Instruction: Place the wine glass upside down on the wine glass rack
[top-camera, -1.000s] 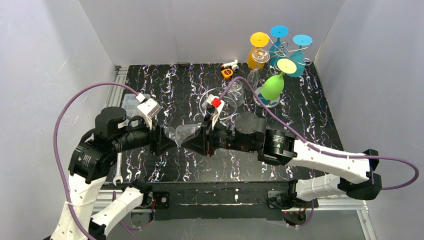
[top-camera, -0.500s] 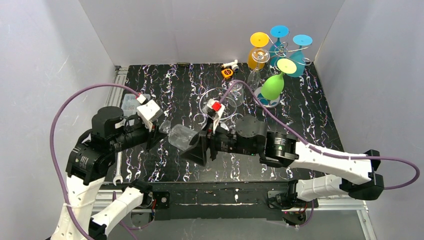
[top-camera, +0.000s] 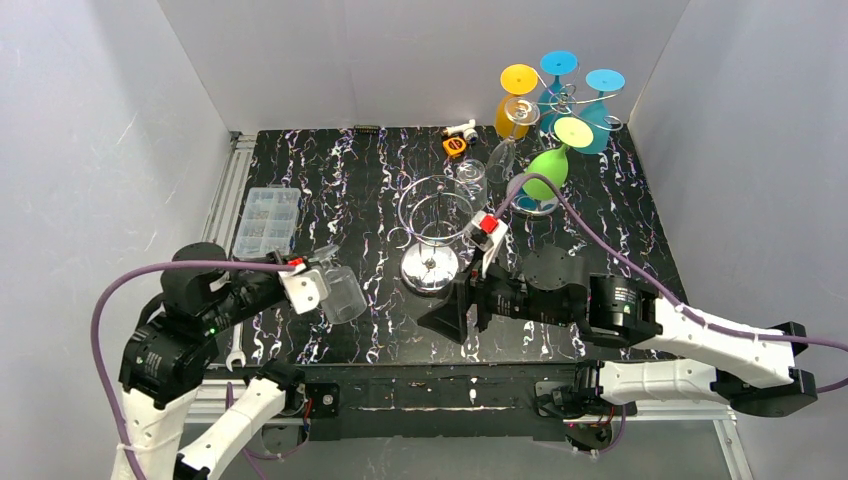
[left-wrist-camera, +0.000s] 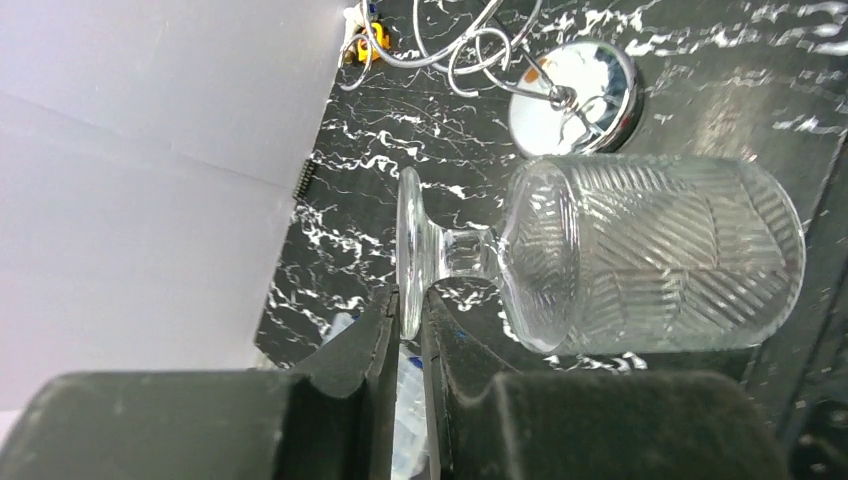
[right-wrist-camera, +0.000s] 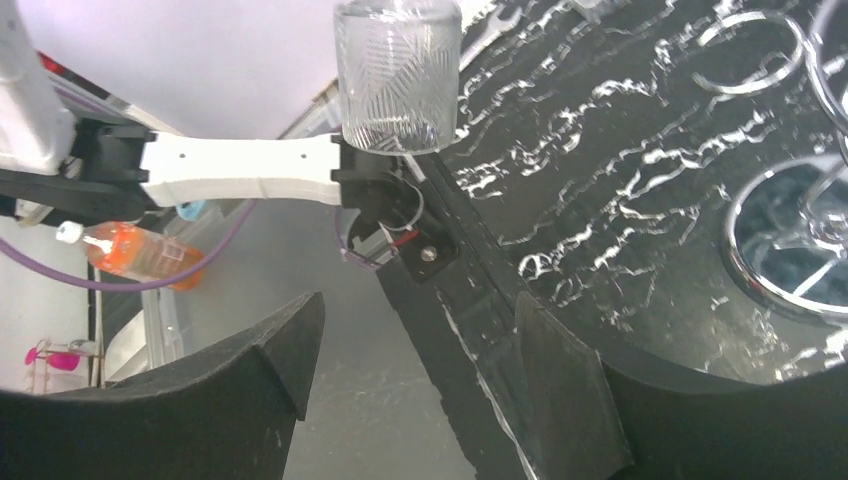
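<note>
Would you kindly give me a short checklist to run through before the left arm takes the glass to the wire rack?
1. Left hand shut on the foot of the glass: ok.
2. Right hand open, apart from the glass: ok.
3. Glass upside down: not ok; it looks to lie on its side.
4. Grip firm: cannot tell; only the foot's rim is pinched.
5. Wire rack loops free of glasses: not ok; a clear glass hangs at the back right.
6. Way to the rack open: cannot tell; the right hand sits close before its base.
</note>
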